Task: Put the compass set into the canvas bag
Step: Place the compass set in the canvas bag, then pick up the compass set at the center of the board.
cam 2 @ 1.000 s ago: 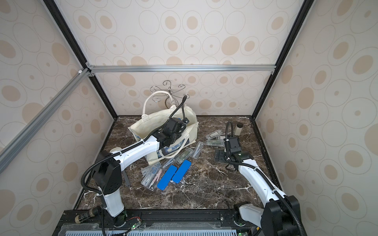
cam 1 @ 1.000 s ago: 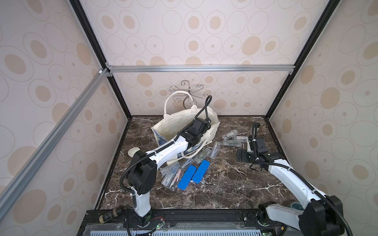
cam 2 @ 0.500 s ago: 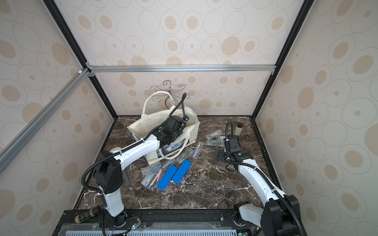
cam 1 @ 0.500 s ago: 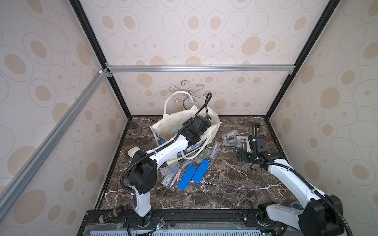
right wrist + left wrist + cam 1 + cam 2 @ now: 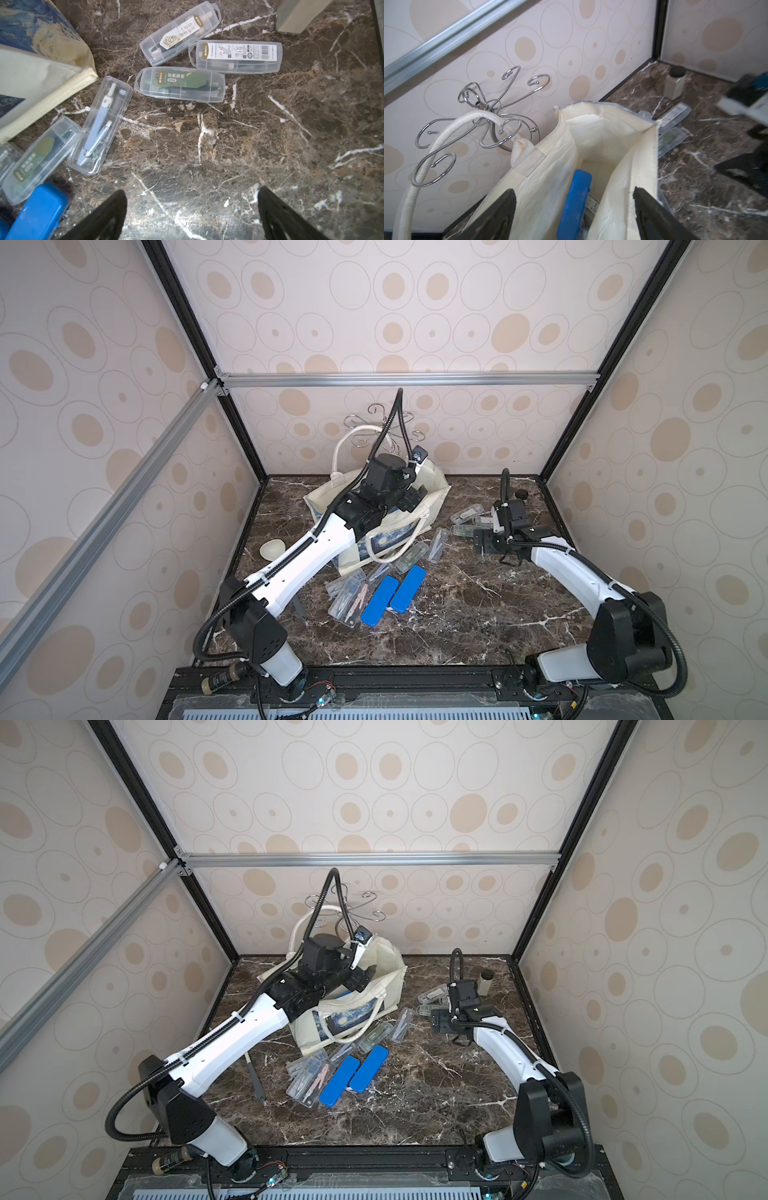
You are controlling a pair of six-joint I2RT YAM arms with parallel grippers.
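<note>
The cream canvas bag [image 5: 434, 491] [image 5: 388, 965] stands open at the back of the marble table, its starry print [image 5: 388, 540] facing front. My left gripper [image 5: 411, 499] [image 5: 361, 979] [image 5: 573, 190] hovers over the bag's mouth, open and holding nothing. Below it a blue compass set case [image 5: 575, 204] lies loose inside the bag [image 5: 591, 133]. Two more blue cases [image 5: 376, 605] [image 5: 409, 588] lie on the table in front. Clear compass cases [image 5: 179, 84] [image 5: 239, 56] [image 5: 100, 124] lie ahead of my right gripper [image 5: 482, 543] [image 5: 192, 191], which is open and low over bare marble.
A chrome hook stand [image 5: 376, 423] [image 5: 488, 108] rises behind the bag, with one white handle [image 5: 446, 135] draped over it. A small black-capped bottle [image 5: 486, 982] stands in the back right corner. A cream round object [image 5: 272, 549] lies near the left wall. More clear cases [image 5: 347, 597] lie front left.
My left gripper's jaws have spread wide over the bag's mouth, and the wrist has lifted slightly toward the back. The right arm has moved slightly toward the back.
</note>
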